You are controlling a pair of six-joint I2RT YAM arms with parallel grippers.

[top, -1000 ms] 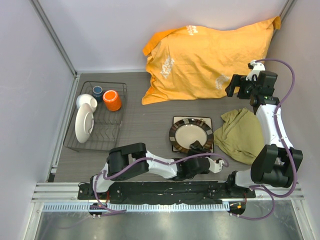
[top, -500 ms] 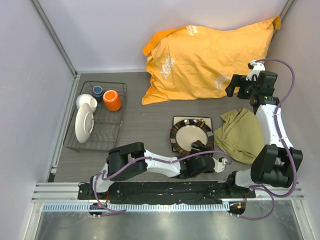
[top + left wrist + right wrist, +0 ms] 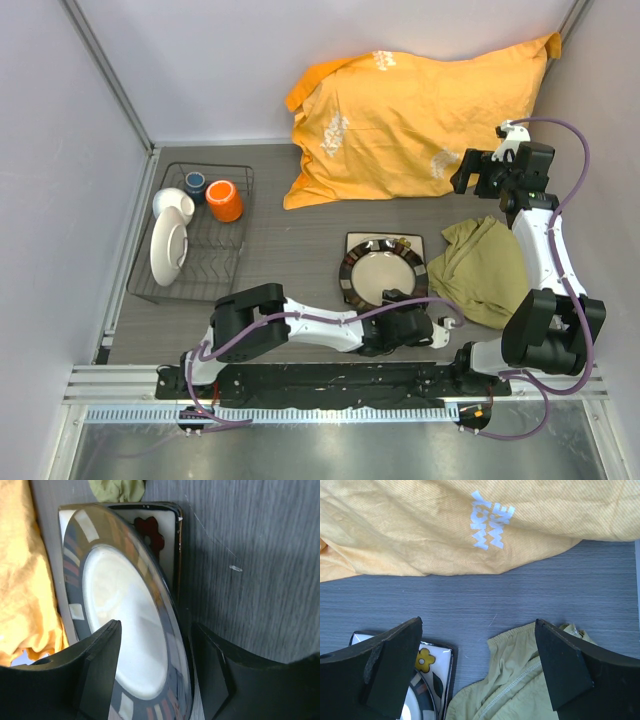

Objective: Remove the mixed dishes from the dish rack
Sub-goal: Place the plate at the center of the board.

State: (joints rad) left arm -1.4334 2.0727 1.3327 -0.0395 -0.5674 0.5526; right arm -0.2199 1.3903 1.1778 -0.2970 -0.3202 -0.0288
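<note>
4 dishes stand in the dish rack [image 3: 215, 275], well away from both pairs of jaws: a white dish on its edge [image 3: 168, 250], the white bowl [image 3: 172, 203], the small dark blue cup [image 3: 194, 182] and the orange mug [image 3: 224, 201]. Cup and mug are just beside each other, so I think a wide grasp on the mug could knock the cup against the wires. The nearer danger is at the left gripper [image 3: 157, 630]. Its jaws are spread and the rim of the round dark-rimmed plate [image 3: 120, 610] passes between them, with 1 finger over the plate's face and the other outside the rim, which lies closer to this outer finger. This plate rests on the square plate [image 3: 165, 525], not on the table [image 3: 260, 580], so it probably has a smooth base under it. If the arm moves sideways or upward before the rim is out of the jaws, a finger may hook the rim and slide or tip the round plate off the square plate. The right gripper [image 3: 479, 622] hangs high, jaws spread with nothing between them. Under the jaws lie the orange cloth [image 3: 420, 525] and the olive cloth [image 3: 520, 680], and a low descent could catch the fabric.
</note>
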